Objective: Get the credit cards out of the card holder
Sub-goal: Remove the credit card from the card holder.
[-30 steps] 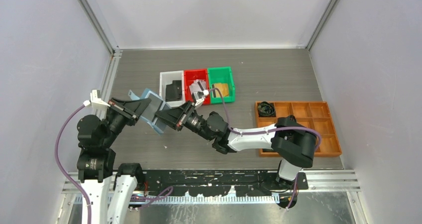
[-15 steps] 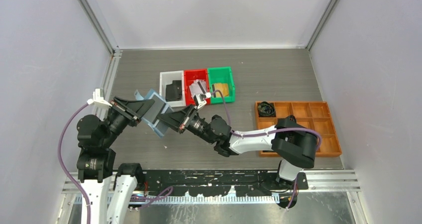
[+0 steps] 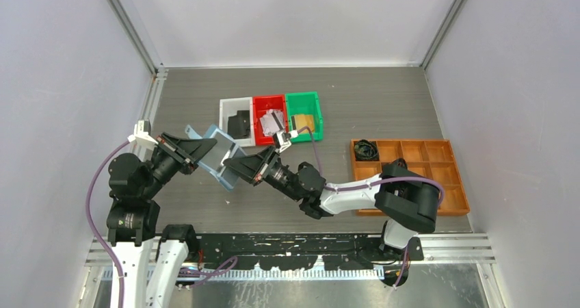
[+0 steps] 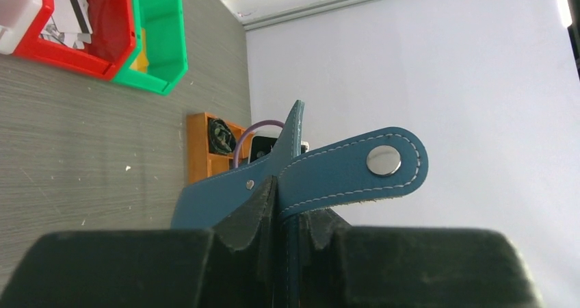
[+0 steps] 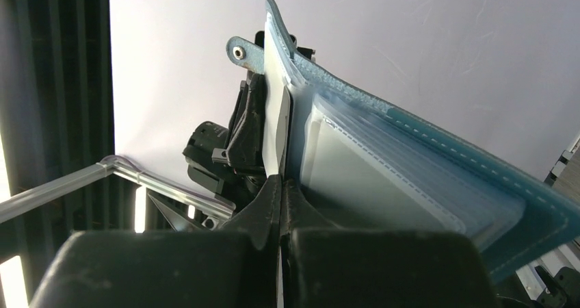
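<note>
Over the left-middle of the worktop [image 3: 376, 103], the card holder [image 3: 217, 154] is held up between the 2 arms. It's folded open, with the lighter blue inside turned toward the right arm. The left fingers [image 4: 263, 215] are slightly open around the dark blue outer flap. The snap tab [image 4: 383, 161] sticks out just past them with its metal stud showing.

The right fingers [image 5: 270, 205] are squeezed closed, pinching the edge of a pale card [image 5: 275, 130] that stands against the inside of the holder. A stack of clear pockets [image 5: 383, 178] sits right beside it. Can't tell how far that card is out of its slot.

Farther back there are 3 bins in a row, touching each other. The white bin [image 3: 222, 116] has a black card [image 3: 239, 123] in it. The red bin [image 3: 269, 97] has silver-grey cards [image 3: 271, 120], and the green bin [image 3: 303, 94] has a gold card [image 3: 304, 122]. Off to the right, well apart from the bins, sits an orange divided tray [image 3: 444, 142]. A coiled black cable [image 3: 366, 149] lies in its far-left compartment.
</note>
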`<state>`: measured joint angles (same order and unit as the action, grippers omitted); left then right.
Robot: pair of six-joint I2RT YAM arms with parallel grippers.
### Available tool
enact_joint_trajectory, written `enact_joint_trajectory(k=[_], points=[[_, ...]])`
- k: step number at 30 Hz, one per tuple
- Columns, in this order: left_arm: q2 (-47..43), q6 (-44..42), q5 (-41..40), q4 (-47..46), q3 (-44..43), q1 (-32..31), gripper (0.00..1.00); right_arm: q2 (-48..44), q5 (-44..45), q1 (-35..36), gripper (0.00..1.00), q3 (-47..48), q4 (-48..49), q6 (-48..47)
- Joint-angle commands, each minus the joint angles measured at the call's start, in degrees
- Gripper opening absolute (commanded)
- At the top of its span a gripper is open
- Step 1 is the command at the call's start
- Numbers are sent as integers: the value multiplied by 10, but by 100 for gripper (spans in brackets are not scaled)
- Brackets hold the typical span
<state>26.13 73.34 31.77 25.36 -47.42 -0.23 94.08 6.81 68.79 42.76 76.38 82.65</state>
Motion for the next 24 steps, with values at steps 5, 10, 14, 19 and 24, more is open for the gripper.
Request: enact_joint_trajectory(k=[5, 10, 14, 19, 24], points=[[0, 20, 22, -27, -25, -3, 14, -15, 17, 2, 1, -24, 56, 3], [1, 19, 19, -28, -28, -2, 12, -16, 14, 4, 1, -34, 46, 6], [1, 20, 18, -27, -26, -3, 9, -8, 10, 6, 3, -19, 42, 15], [-3, 15, 14, -16, -28, -2, 0, -5, 4, 6, 35, 9, 37, 16], [-2, 18, 19, -16, -30, -3, 0, -4, 2, 6, 36, 28, 27, 11]])
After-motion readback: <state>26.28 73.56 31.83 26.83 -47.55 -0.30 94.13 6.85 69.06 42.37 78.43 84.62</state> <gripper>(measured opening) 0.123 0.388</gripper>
